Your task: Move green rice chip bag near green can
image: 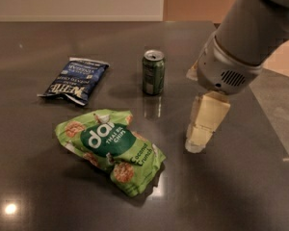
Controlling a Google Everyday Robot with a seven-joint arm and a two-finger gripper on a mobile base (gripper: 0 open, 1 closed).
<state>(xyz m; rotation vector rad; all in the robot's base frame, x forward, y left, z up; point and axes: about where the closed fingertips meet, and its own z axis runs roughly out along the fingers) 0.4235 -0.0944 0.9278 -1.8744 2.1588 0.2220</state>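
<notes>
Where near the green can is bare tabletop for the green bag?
Bare table lies between the green can and the blue chip bag, and behind the can toward the far edge. A short strip separates the can from the green rice chip bag. The can's right side is crowded: the gripper hangs there.
</notes>
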